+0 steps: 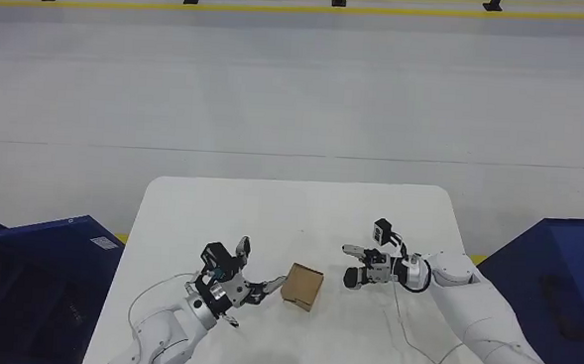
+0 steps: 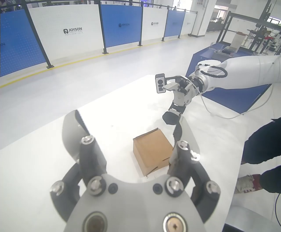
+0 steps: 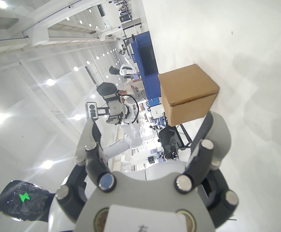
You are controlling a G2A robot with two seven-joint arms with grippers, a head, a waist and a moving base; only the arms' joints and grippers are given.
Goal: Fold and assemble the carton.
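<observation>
Carton is set on the white table, folded up as a box, between the 2 grippers. Left gripper is held just beside it, fingers spread, nothing gripped. Right gripper is held near, fingers spread, empty.

A pale grey floor is stretching away around the white surface, with a yellow line running along its far side in front of blue and white barrier panels on black posts. Dark blue bins are standing at either side of the surface. Round ceiling lights are shining overhead.
</observation>
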